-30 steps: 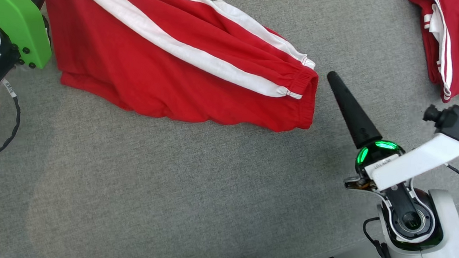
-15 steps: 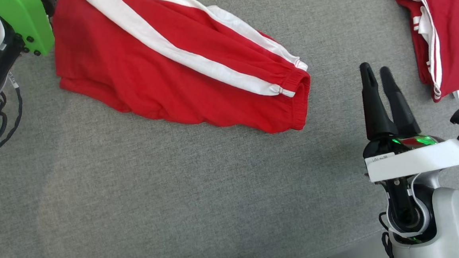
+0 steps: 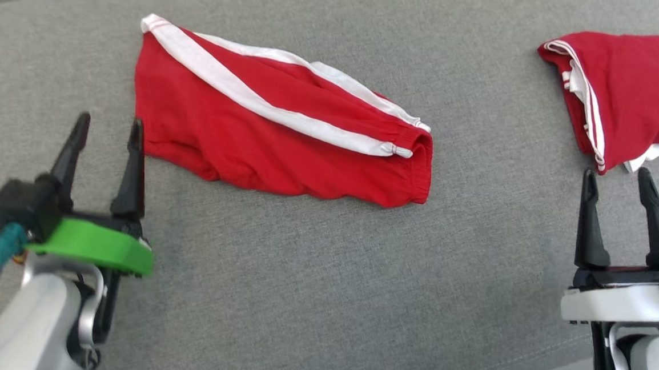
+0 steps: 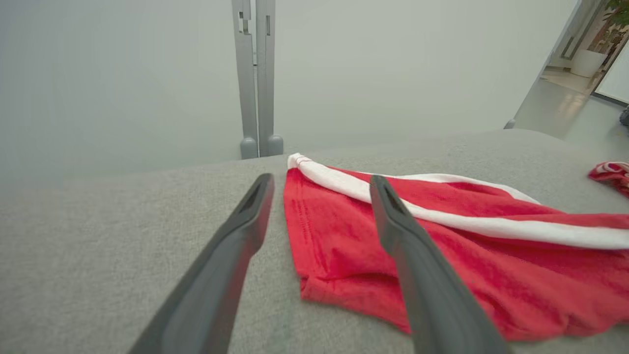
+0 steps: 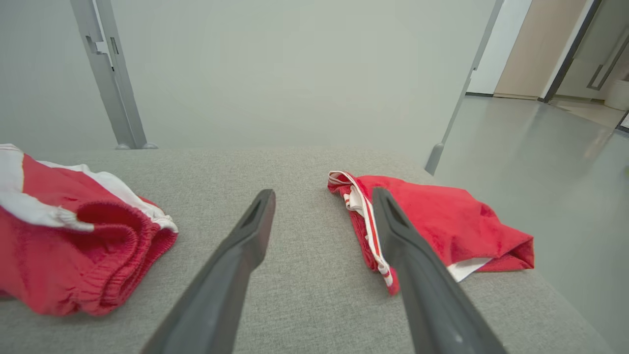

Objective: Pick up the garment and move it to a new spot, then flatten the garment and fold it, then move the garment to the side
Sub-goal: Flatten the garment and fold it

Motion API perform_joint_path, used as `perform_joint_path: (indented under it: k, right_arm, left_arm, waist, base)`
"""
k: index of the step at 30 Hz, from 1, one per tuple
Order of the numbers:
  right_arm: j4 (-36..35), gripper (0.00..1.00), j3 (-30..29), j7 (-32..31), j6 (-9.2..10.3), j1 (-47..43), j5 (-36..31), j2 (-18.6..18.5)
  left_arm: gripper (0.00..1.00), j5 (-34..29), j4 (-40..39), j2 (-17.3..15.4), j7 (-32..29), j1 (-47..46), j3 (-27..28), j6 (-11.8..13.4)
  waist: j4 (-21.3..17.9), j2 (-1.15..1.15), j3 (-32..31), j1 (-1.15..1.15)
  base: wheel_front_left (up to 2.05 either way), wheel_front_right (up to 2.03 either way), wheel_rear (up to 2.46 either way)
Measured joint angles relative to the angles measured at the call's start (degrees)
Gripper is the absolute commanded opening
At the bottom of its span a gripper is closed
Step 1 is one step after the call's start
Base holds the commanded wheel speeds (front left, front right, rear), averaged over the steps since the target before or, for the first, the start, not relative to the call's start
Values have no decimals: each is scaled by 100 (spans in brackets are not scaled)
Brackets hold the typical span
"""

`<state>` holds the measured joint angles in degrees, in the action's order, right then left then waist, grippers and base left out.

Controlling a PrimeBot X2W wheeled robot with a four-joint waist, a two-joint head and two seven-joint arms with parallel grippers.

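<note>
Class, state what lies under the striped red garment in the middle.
The red garment lies on the grey cloth surface, visible all around it. The patch beneath is covered, unseen.

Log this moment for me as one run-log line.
left hand: open, empty | right hand: open, empty | red garment: lying on grey surface, untouched | other red clothes: far right, ahead of right hand

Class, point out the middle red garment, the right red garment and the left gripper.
Middle garment (image 3: pixel 252 146): head view, red cloth below the white stripe.
Right garment (image 3: pixel 638 95): head view, its red top layer.
Left gripper (image 3: pixel 110 120): head view, midway between its fingertips.
</note>
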<state>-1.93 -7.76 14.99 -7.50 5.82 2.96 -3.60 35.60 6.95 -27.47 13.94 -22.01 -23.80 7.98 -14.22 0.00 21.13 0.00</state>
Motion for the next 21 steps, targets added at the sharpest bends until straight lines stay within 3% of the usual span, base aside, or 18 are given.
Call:
perform_joint_path:
  k: [2,5,10,17,21]
  right_arm:
    - [-155,100,-127,1,0,-251,-114,11]
    - [-280,100,-457,1,0,-630,-126,37]
    - [-332,100,-573,1,1,-909,-127,65]
    - [-492,100,-309,1,1,-660,-166,67]
    - [-556,100,-78,1,1,-372,-89,68]
  left_arm:
    - [100,-135,-43,224,86,510,148,151]
    - [100,-506,-247,638,100,1112,464,132]
    - [100,-964,-162,1082,102,1532,809,-303]
    - [100,-1147,648,1271,40,801,924,-835]
    - [100,-751,1301,1447,-721,-243,890,-1080]
  waist:
    - [80,0,-208,0]
    - [210,0,-484,0]
    - [502,0,-802,0]
    - [698,0,-891,0]
    - [676,0,-711,0]
  base:
    - [0,0,0]
    - [0,0,0]
    - [0,0,0]
    - [0,0,0]
    - [0,0,0]
